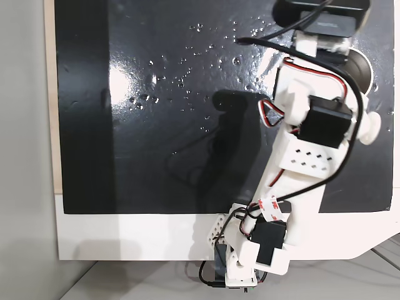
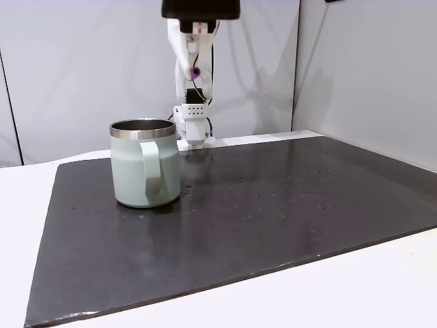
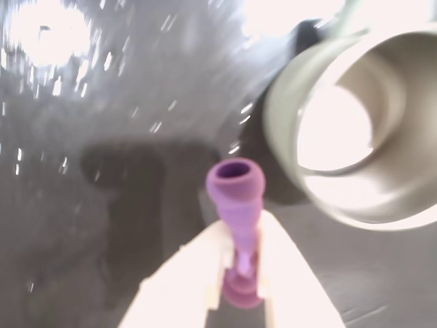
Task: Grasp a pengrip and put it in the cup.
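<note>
The pengrip (image 3: pixel 236 198) is a small purple soft tube with a flared open end. My gripper (image 3: pixel 240 224) is shut on it, and the white fingers (image 3: pixel 287 273) clamp its lower half. The cup (image 3: pixel 341 130), pale grey-green with a shiny steel inside, lies up and to the right of the pengrip in the wrist view, its mouth open towards the camera. In a fixed view the cup (image 2: pixel 145 164) stands upright on the dark mat, handle facing the camera. The gripper (image 2: pixel 195 68) hangs high behind it with the pengrip (image 2: pixel 195 72) showing as a purple dot.
A black glossy mat (image 2: pixel 273 219) covers most of the white table (image 2: pixel 382 287). Grey walls (image 2: pixel 355 68) stand behind and to the right. From above, the arm (image 1: pixel 300 156) reaches from the bottom edge to the top right over the mat (image 1: pixel 156 125).
</note>
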Motion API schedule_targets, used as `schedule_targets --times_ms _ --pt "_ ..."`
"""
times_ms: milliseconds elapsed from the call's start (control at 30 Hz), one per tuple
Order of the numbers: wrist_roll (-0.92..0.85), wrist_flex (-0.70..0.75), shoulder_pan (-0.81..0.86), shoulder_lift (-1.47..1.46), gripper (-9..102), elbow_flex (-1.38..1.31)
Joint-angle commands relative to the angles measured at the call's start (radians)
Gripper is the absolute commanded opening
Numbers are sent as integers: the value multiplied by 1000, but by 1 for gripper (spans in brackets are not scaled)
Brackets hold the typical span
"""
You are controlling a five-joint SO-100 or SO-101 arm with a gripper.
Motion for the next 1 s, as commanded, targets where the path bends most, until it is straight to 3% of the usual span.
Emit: schedule_targets --times_ms 0,200,500,967 --pt "-15 3 67 -28 0 -166" --pt "-71 55 173 -140 0 -357" --pt "-149 100 278 -175 0 -359" --pt "-152 37 284 -219 0 -380"
